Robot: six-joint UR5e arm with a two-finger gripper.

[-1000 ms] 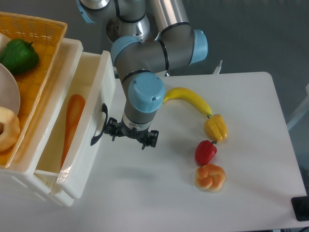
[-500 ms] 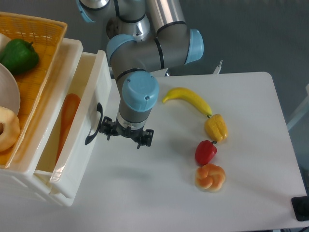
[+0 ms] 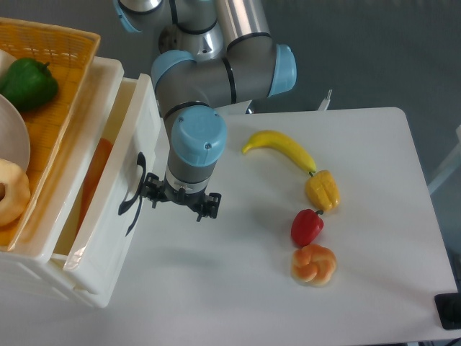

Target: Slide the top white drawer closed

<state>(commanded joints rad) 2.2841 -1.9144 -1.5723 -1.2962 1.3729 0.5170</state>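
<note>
One top white drawer glossy, part-open; gripper at black handle, jaws open.

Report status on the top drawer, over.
Gripper against the front of the top white drawer, by its black handle; jaws open. Drawer partly open, orange carrot inside. Nothing seen blocking its path.

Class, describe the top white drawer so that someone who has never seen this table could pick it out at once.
Start at the white drawer unit on the table's left edge, under the orange wicker tray. The top white drawer juts out, partly open, with the gripper beside its black arched handle. An orange carrot lies inside it.
</note>
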